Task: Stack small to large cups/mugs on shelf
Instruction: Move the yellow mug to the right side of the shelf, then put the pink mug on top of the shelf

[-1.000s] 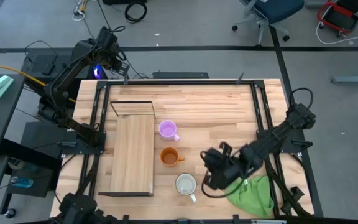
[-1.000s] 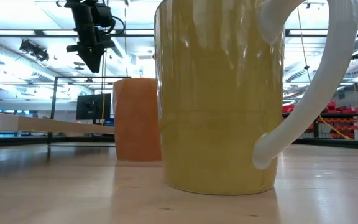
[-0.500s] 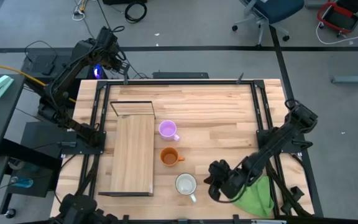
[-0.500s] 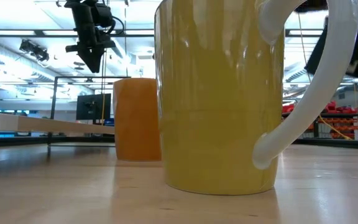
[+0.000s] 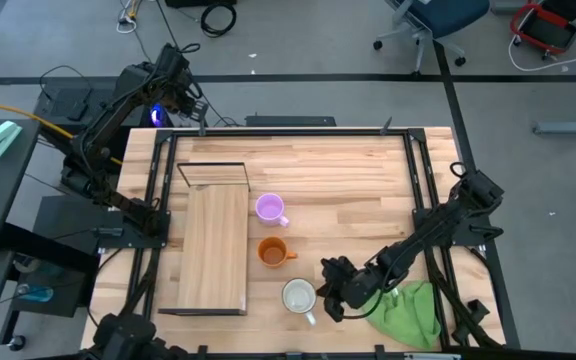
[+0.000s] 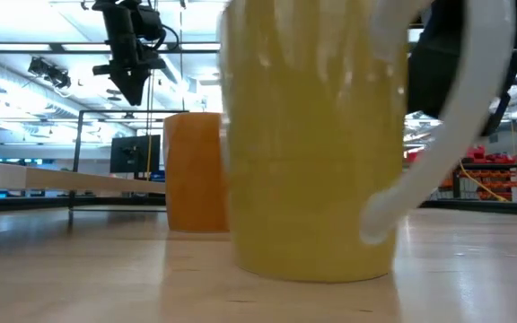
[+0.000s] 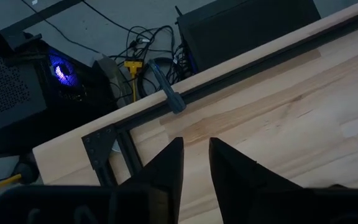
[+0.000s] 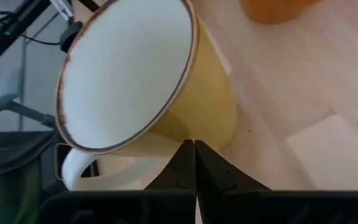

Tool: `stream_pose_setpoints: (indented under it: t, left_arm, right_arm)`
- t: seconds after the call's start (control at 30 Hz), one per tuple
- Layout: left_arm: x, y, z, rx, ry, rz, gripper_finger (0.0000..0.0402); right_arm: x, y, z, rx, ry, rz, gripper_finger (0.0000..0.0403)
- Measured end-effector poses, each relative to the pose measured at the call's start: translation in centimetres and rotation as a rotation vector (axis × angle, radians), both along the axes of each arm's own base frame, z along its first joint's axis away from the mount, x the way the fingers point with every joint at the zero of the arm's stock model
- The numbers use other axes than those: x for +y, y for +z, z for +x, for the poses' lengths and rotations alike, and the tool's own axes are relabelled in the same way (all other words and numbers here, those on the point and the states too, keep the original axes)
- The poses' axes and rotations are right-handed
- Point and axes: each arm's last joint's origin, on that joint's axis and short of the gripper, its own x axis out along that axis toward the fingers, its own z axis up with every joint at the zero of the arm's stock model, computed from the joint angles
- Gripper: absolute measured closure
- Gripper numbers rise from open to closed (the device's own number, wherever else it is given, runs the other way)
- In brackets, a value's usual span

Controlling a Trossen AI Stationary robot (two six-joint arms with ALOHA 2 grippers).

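Three mugs stand in a row on the table right of the shelf [image 5: 215, 250]: the purple mug [image 5: 268, 208] farthest, the orange mug [image 5: 271, 252] in the middle, and nearest the larger white mug [image 5: 299, 296], cream-yellow outside [image 8: 210, 112], with its handle [image 5: 313, 318] toward the near right. My right gripper [image 5: 328, 289] is shut, at the white mug's right side. My left gripper [image 5: 196, 108] hangs above the table's far left corner, its fingers a little apart and empty [image 7: 195, 155]. My right gripper's shut fingertips [image 8: 190, 148] meet the white mug's outer wall [image 8: 194, 127] high up, beside the handle [image 8: 79, 171]. They come from the table's right, slanting down. The mug stands upright, its base on the table.
A green cloth [image 5: 408, 312] lies at the near right corner under my right arm. Black frame rails [image 5: 418, 180] run along the table's edges. The shelf's wire frame [image 5: 213, 165] stands at its far end. The orange mug also shows behind the white one in the low view [image 6: 196, 170].
My right gripper has swung first toward the near edge, then toward the table's left, up to the white mug. In the low view the mug has blurred and shifted slightly.
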Motion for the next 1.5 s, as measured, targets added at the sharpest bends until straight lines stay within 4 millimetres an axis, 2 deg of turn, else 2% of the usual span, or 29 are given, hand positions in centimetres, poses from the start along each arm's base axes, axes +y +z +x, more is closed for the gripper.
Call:
stream_pose_setpoints:
  t: [0.3, 0.47, 0.8, 1.17, 1.37, 1.5]
  left_arm:
    - [-0.1, -0.1, -0.1, 0.008, 0.0, -0.014, 0.0311]
    - [-0.1, -0.1, -0.1, 0.009, 0.0, -0.016, 0.0314]
    - [-0.2, -0.1, 0.0, 0.012, -0.006, -0.02, 0.0314]
    - [-0.8, -0.2, 0.7, 0.022, -0.039, -0.035, 0.0318]
    - [-1.8, -0.3, 1.8, 0.038, -0.092, -0.063, 0.0315]
    - [-2.7, -0.3, 2.9, 0.045, -0.137, -0.076, 0.0311]
  right_arm:
    - [-0.4, -1.7, 1.7, 0.004, 0.07, 0.065, 0.0402]
    - [-0.9, -1.3, 2.5, -0.041, 0.088, 0.06, 0.0402]
    - [-1.5, 0.5, 5.7, -0.04, 0.178, -0.018, 0.0403]
    - [-2.3, 0.3, 5.3, 0.063, 0.153, -0.074, 0.0402]
    - [-2.7, -0.3, 4.7, 0.146, 0.13, -0.116, 0.0399]
    - [-3.3, 0.3, 3.8, 0.203, 0.084, -0.145, 0.0398]
